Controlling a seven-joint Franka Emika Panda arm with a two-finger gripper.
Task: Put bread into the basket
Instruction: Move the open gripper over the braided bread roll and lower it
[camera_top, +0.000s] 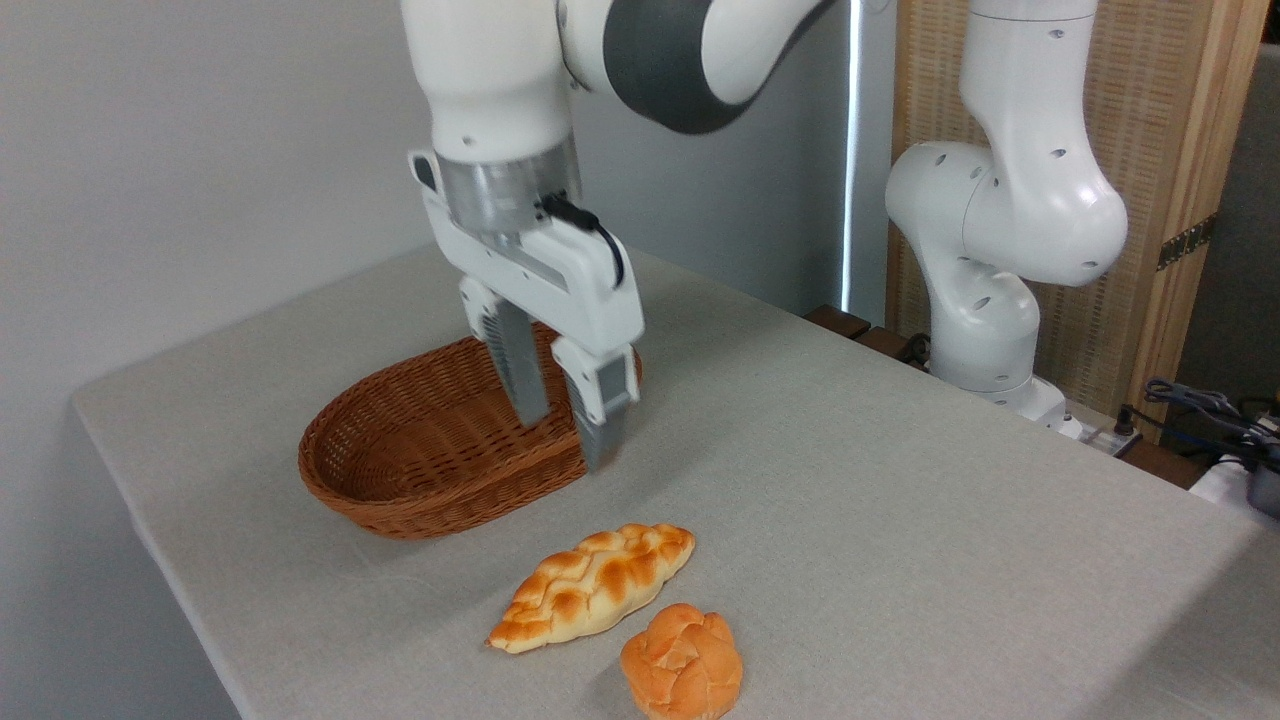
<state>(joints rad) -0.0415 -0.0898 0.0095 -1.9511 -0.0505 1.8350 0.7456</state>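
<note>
The bread (592, 586), a braided golden loaf with pointed ends, lies on the table near the front edge. Behind it and to the left stands the oval brown wicker basket (400, 450), with nothing in it. My gripper (566, 438) hangs above the basket's right end, pointing down. Its two fingers stand apart with nothing between them. The loaf lies well below and in front of the fingertips, untouched.
A small round orange bun (682, 663) sits right of the loaf, close to the front edge. The arm's white base (990, 330) stands at the back right, with cables (1200, 410) beside it. The grey table (900, 500) ends at the left and front.
</note>
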